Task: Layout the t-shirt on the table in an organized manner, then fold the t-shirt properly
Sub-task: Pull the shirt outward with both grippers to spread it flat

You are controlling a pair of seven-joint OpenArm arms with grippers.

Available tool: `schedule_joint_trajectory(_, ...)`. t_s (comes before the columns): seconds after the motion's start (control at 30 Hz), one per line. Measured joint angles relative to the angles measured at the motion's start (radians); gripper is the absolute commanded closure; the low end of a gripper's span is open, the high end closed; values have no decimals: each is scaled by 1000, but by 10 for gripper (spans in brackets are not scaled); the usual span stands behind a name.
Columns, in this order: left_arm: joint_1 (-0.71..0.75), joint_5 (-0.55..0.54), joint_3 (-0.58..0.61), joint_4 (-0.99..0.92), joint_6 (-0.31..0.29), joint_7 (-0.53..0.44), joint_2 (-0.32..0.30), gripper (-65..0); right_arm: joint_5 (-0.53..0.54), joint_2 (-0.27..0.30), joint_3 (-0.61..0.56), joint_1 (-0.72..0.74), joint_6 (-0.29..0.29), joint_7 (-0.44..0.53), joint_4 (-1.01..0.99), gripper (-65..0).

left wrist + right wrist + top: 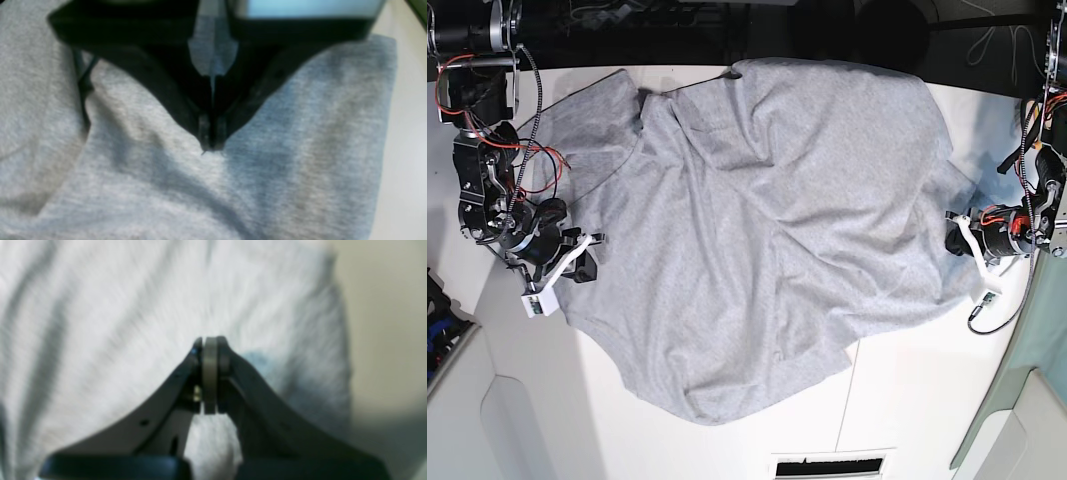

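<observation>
The shirt lies spread across the table, rumpled, with creases running diagonally and its lower edge bulging toward the near side. No lettering shows, so the plain side is probably up.

One arm sits at each side edge of the shirt, which looks like a set-up for pulling the cloth outward to flatten it before any fold.

The left gripper is on the right of the base view. Its jaws are pressed together with their tips buried in the fabric at a spot where the weave puckers, so it seems to have a small pinch of the shirt (the view is too blurred to be sure how much). A folded edge of cloth ends just beside it, with bare table beyond.

The right gripper is closed too, jaws meeting tightly. Cloth fills the view behind it, but no fabric shows between the jaws, so whether it holds the shirt I cannot tell.

Laying out seems only partly done. The sleeves and hem are not squared.
</observation>
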Motion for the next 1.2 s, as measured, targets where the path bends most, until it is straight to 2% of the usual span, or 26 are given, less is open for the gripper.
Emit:
schedule_joint_trajectory(0.1, 20, 101, -5, 6, 16, -39, 19, 0, -47, 4, -36, 13, 5, 34, -65, 0)
schedule_joint_trajectory(0.23, -15, 293, 1, -8, 177, -114, 61, 0, -59, 17, -37, 5, 7, 51, -75, 0)
schedule_joint_trajectory(0.4, -134, 431, 9, -104, 197, -82, 103, 0, -32, 63, -37, -47, 12, 87, -71, 0)
schedule_joint_trajectory(0.5, -223, 443, 41, -192, 200, -132, 140, 0, -6, 82, -34, -78, 11, 97, -68, 0)
schedule_joint_trajectory(0.7, -344, 489, 182, -305, 199, -159, 214, 0, 60, 111, 20, -151, 19, 105, -60, 0)
schedule_joint_trajectory(0.77, -360, 483, 224, -314, 229, -174, 227, 0, 73, 111, 67, -164, 27, 103, -58, 0)
schedule_joint_trajectory(0.83, -369, 492, 249, -315, 260, -175, 226, 0, 72, 111, 114, -164, 27, 87, -58, 0)
schedule_joint_trajectory(1.07, -387, 497, 254, -316, 259, -161, 178, 0, 122, 117, 248, -169, 22, 50, -62, 0)
schedule_joint_trajectory(1.13, -386, 468, 254, -314, 256, -162, 170, 0, 150, 117, 264, -170, 17, 40, -62, 0)
schedule_joint_trajectory(1.2, -385, 418, 255, -301, 225, -161, 151, -47, 177, 116, 270, -171, 13, 33, -61, 0)
